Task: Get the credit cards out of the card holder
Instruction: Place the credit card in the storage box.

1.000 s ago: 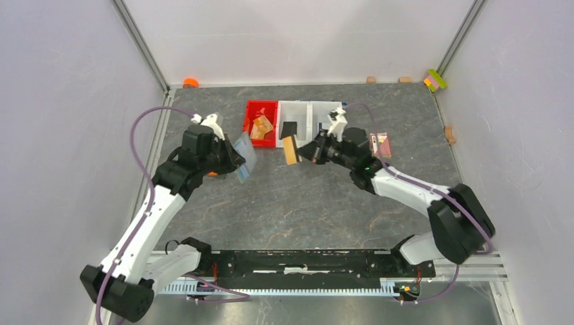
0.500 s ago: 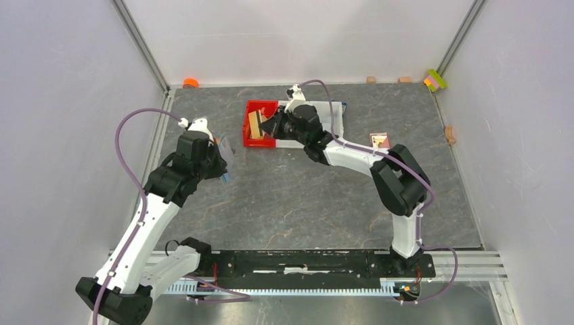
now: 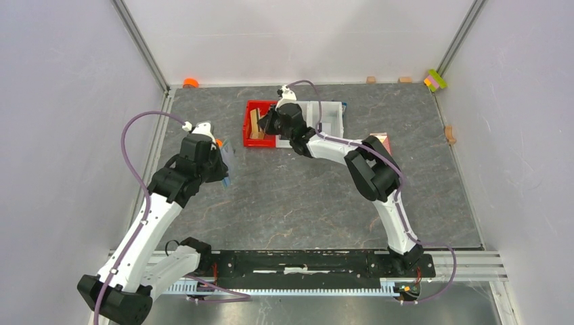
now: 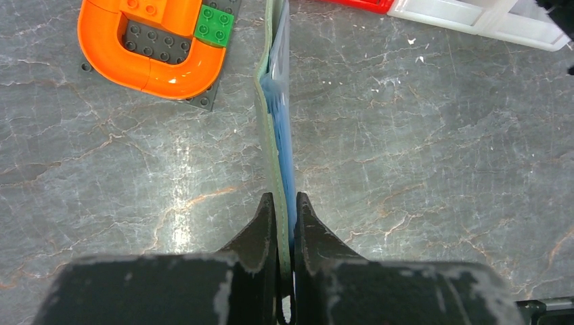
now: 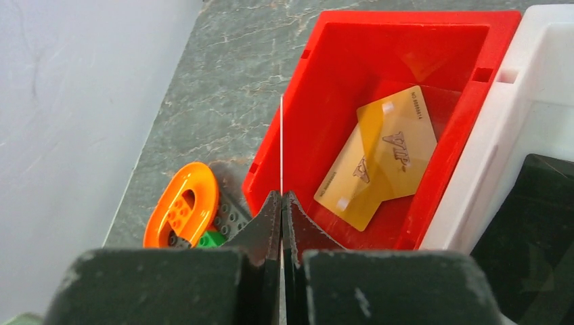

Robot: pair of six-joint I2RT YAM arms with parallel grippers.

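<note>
Over the red plastic bin (image 5: pixel 325 101) at 12 o'clock on the grey worktop (image 3: pixel 304 203), my right fingers (image 5: pixel 276 206) pinch a thin tan plastic credit card (image 5: pixel 281 142) edge-on. I should lower it, then release. At 9 o'clock, my left fingers (image 4: pixel 271 206) clamp the sage-green folding card holder (image 4: pixel 269 135), a blue card (image 4: pixel 283 101) inside.

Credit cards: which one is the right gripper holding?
The tan card, edge-on in the right gripper over the red bin; the gold ones lie flat inside.

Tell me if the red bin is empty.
No, gold cards lie flat on the floor of the red bin.
</note>
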